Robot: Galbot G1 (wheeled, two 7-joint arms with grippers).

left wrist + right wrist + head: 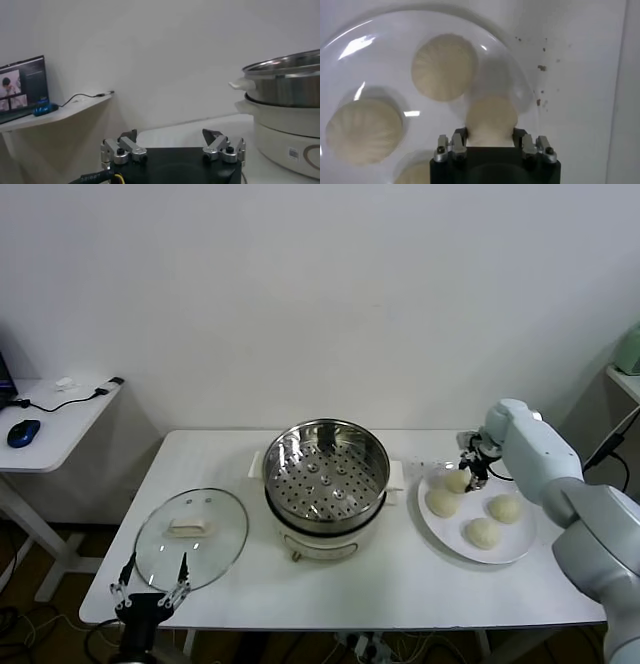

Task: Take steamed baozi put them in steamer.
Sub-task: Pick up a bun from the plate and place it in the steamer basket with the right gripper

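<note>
My left gripper (150,588) waits spread wide at the table's near edge, by the round glass lid (191,537). The shiny round steel steamer (326,474) sits mid-table — right gripper (472,469) clamped on one cream-white baozi (458,480) on the flat white plate (507,549).

The right arm (560,484) wore smooth pale grey-white shells, while each claw (172,150) had a black body, silvery screwed fingers and perhaps a yellow cable.
</note>
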